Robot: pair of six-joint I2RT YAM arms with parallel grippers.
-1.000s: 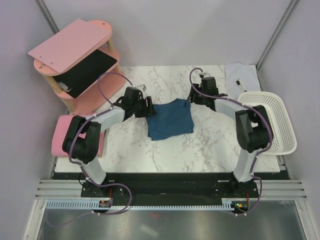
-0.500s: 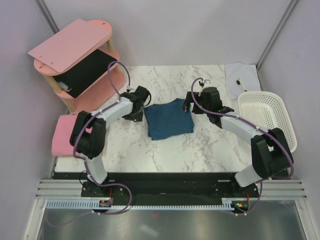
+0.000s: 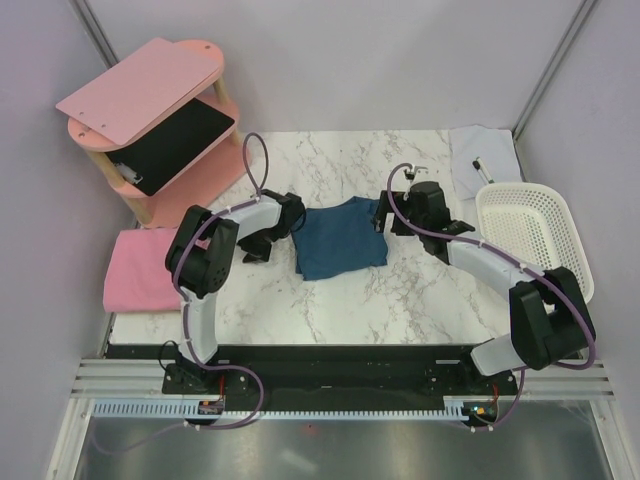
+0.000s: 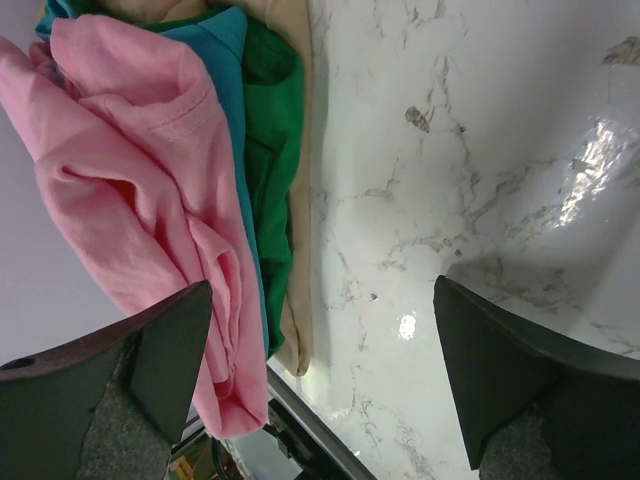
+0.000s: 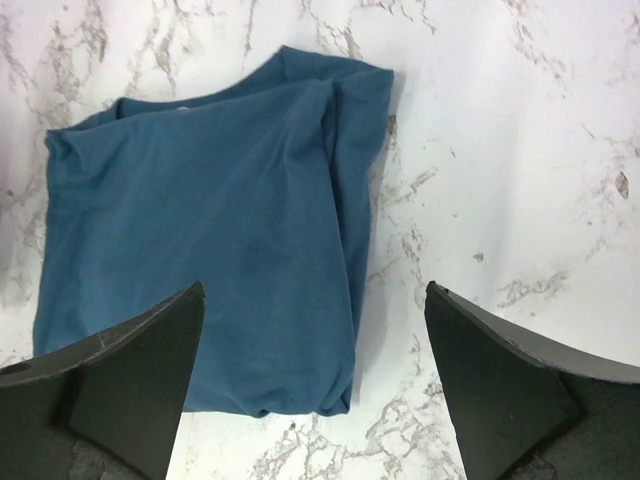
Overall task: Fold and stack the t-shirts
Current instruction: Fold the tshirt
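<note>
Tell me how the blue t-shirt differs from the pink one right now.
Place: the blue t-shirt lies in the middle of the table, and the pink t-shirt lies at its left edge. Support: the blue one rests alone on bare marble, while the pink one tops a pile of other cloths. Shape: the blue one is folded into a rough rectangle, while the pink one is also folded into a rectangle but looks creased. Both are soft cloth, lying free.

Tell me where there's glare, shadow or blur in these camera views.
Left wrist: bright glare patches on the marble table, pink cloth still clear. Right wrist: even light, teal t-shirt sharp, thin shadow along its right edge. Top external: evenly lit and sharp.
</note>
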